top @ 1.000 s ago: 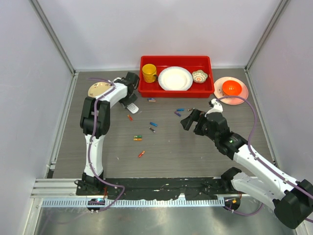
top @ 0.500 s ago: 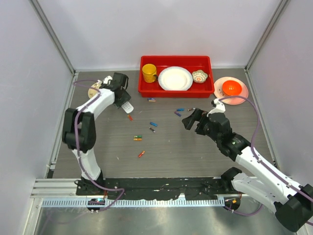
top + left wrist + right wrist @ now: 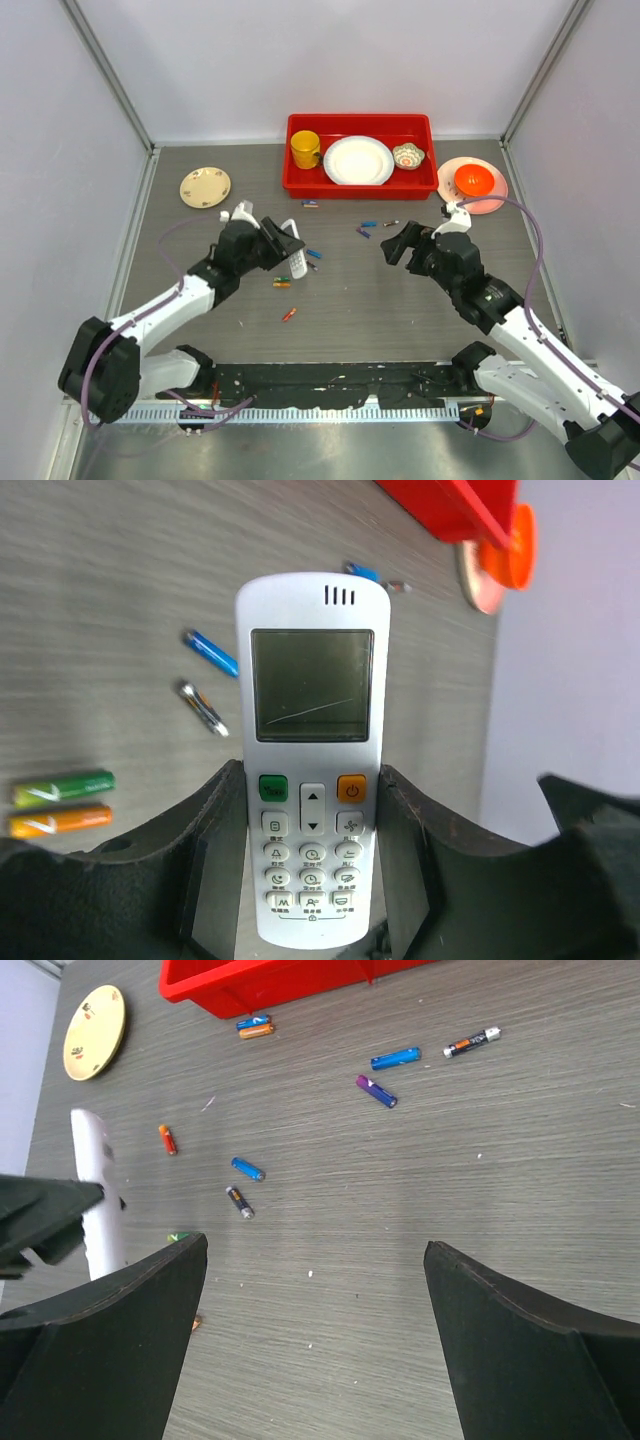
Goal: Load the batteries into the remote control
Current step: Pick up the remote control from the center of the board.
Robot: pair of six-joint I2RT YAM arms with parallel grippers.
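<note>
My left gripper (image 3: 280,246) is shut on the white remote control (image 3: 295,258) and holds it over the table's middle left. In the left wrist view the remote (image 3: 312,710) faces the camera, screen and buttons showing, with both fingers (image 3: 215,830) against its lower sides. Below it lie a blue battery (image 3: 211,652), a dark one (image 3: 203,709), a green one (image 3: 62,788) and an orange one (image 3: 60,821). My right gripper (image 3: 395,243) is open and empty over bare table (image 3: 315,1250). Ahead of it lie blue (image 3: 395,1058), purple (image 3: 376,1091) and dark (image 3: 471,1042) batteries.
A red tray (image 3: 300,185) with a yellow cup (image 3: 305,150), a white plate (image 3: 358,160) and a small bowl (image 3: 408,156) stands at the back. An orange bowl (image 3: 473,180) on a pink plate sits back right. A cream plate (image 3: 205,187) sits back left. A red battery (image 3: 289,314) lies nearer the front.
My left arm has swung from the back left beside the cream plate to the table's middle left, carrying the remote. My right gripper has shifted slightly right.
</note>
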